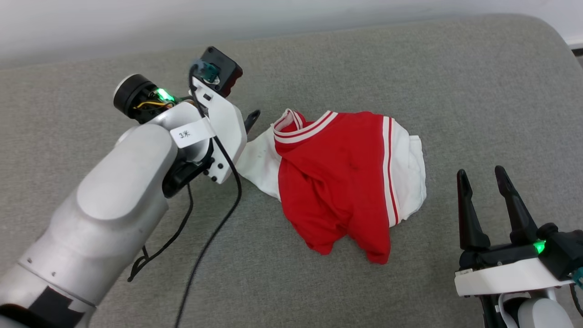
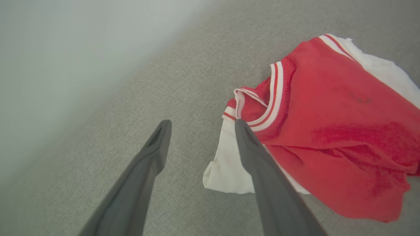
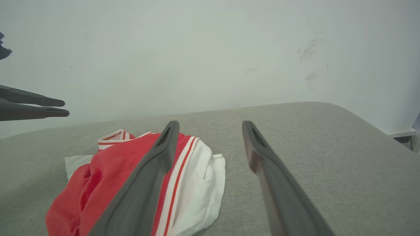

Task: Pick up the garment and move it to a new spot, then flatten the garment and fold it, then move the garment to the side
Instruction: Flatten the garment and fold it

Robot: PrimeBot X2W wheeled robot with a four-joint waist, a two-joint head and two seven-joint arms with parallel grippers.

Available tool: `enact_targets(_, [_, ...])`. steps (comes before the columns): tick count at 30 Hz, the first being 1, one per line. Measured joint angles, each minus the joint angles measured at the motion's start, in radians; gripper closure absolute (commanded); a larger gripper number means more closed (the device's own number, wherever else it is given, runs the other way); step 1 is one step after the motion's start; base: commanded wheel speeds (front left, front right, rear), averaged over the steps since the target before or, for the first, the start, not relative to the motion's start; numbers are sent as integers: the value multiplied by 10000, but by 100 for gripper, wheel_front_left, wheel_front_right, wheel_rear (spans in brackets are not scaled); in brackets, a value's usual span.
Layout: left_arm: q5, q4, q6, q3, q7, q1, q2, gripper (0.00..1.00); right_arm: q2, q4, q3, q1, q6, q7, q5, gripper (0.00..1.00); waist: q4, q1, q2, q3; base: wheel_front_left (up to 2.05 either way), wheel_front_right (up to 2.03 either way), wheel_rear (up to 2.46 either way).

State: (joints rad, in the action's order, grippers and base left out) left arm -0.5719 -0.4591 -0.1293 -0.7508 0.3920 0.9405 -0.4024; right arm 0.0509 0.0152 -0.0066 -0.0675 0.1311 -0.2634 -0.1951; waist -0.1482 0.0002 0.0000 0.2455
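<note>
The garment (image 1: 339,177) lies crumpled in the middle of the grey cushion: red body, white sleeves, striped trim, collar toward the left. My left gripper (image 2: 202,123) hovers open just left of the collar and the white sleeve (image 2: 226,167), holding nothing. In the head view its wrist hides most of it, and one dark fingertip (image 1: 253,116) pokes out near the collar. My right gripper (image 1: 481,174) stands open and empty to the right of the garment, apart from it. In the right wrist view the right gripper (image 3: 210,123) has the garment (image 3: 108,177) at its lower left.
The grey cushion (image 1: 410,64) runs to a pale wall (image 3: 197,49) at the back and rounds off at the far right. Black cables (image 1: 205,237) hang from my left arm onto the cushion. The left gripper's fingers (image 3: 32,106) show at the right wrist view's left edge.
</note>
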Motion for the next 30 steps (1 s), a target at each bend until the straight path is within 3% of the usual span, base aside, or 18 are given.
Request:
enact_targets(11, [-1939, -328, 0, -3131, 2475, 1371, -928, 0, 2, 48, 82, -418, 0, 0, -73, 0, -346, -1, 0, 789, 0, 0, 0])
enact_targets(21, [-2800, -1154, 0, -4615, 2583, 1898, -1037, 0, 0, 46, 259, -774, 0, 0, -157, 0, -604, -2, 0, 1368, 0, 0, 0])
enact_targets(22, [-2836, -1189, 0, -4696, 2537, 1919, -1055, 20, 0, 46, 257, -774, 0, 0, -159, 0, -620, -2, 0, 1399, 0, 0, 0])
enact_targets(23, [-2863, -1204, 0, -4748, 2445, 1931, -1066, 70, 2, 46, 245, -774, 0, 0, -161, 0, -628, -3, 0, 1425, 0, 0, 0])
enact_targets(24, [-2851, -1198, 0, -4811, 2297, 1941, -1093, 100, 2, 46, 242, -774, 0, 0, -161, 0, -631, -2, 0, 1443, 0, 0, 0])
enact_targets(30, [-2556, -1122, -15, -5060, 556, 1892, -1076, 100, 4, -12, 111, -755, 0, 0, -59, 0, -485, -2, 0, 1291, 0, 0, 0])
